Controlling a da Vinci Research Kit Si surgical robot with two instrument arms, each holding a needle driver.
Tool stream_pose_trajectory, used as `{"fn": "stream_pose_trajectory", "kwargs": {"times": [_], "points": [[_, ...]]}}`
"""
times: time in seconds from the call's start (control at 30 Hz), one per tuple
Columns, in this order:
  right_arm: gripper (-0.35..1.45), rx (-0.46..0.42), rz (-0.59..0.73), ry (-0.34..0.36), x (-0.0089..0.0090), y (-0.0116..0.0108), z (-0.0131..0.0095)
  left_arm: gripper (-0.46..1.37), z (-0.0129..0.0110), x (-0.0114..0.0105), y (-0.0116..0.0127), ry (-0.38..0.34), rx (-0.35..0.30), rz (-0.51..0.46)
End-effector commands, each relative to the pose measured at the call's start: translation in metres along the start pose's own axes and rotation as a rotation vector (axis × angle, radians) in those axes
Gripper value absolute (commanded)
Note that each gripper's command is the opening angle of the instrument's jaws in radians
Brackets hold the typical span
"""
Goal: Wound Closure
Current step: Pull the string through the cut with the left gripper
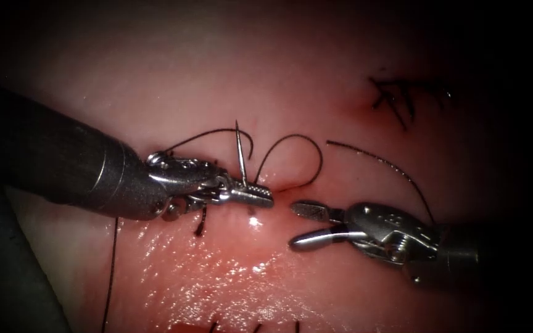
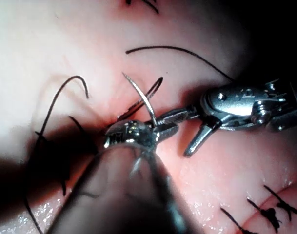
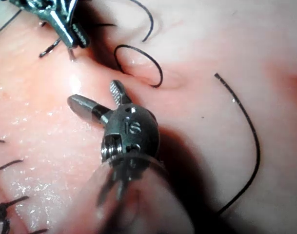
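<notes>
My left tool comes in from the left and is shut on the curved needle, gripping it near its middle. The needle stands up free of the tissue, its sharp point uppermost; in the left wrist view the needle rises from my left tool. Black thread loops over the cut just behind the jaws. My right tool sits on the right, open and holding nothing, a short gap from the left tool. In the right wrist view my right tool stands spread above the tissue.
A finished stitch with cut thread ends sits at the far right. A loose thread end curves toward the right tool's shaft. More stitches lie nearby. Red fluid glistens on the near tissue. A thread strand hangs at the left.
</notes>
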Motion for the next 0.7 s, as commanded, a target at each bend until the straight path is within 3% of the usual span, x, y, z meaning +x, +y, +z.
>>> {"fn": "stream_pose_trajectory", "kwargs": {"times": [0.03, 0.13, 0.5, 0.7], "points": [[1.0, 0.001, 0.0, 0.0, -0.0001, 0.0001, 0.0001, -0.35, -0.0002, 0.0006, 0.0002, -0.009, -0.032, -0.038], [0.98, -0.001, -0.007, 0.0, -0.0003, 0.0004, 0.0004, -0.35, -0.0011, 0.0018, 0.0008, -0.041, -0.07, -0.137], [0.93, 0.002, -0.027, 0.001, -0.0013, 0.0008, 0.0006, -0.35, -0.0035, 0.0047, 0.0036, -0.143, -0.169, -0.353], [0.92, 0.005, -0.028, 0.001, -0.0014, 0.0008, 0.0006, -0.35, -0.0041, 0.0052, 0.0046, -0.163, -0.24, -0.389]]}}
